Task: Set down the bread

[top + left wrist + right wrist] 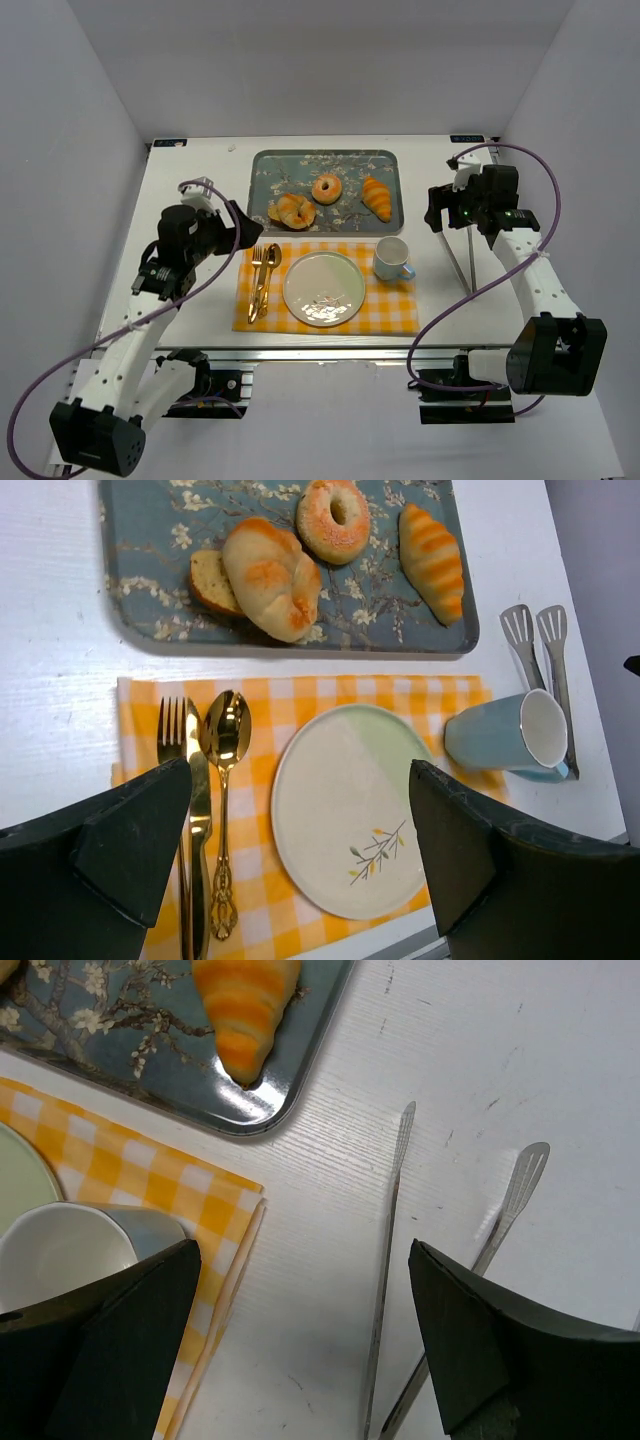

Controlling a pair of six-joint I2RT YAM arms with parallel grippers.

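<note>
A blue flowered tray [262, 170] at the back holds a twisted bun [291, 210], a sugared ring [327, 187] and a striped croissant [377, 198]. A pale plate [323, 288] lies bare on the yellow checked mat [400, 312]. My left gripper [245, 232] is open and empty, above the mat left of the tray's near corner. In the left wrist view it [300, 810] hovers over the plate [345, 820], with the bun [270, 578] farther off. My right gripper [437, 215] is open and empty, right of the tray. In the right wrist view it [300, 1290] is over the metal tongs, with the croissant [245, 1005] at the top.
A blue cup [392, 259] stands on the mat's right part. Metal tongs [457, 255] lie on the table right of the cup, below my right gripper. A gold fork, knife and spoon [262, 280] lie left of the plate.
</note>
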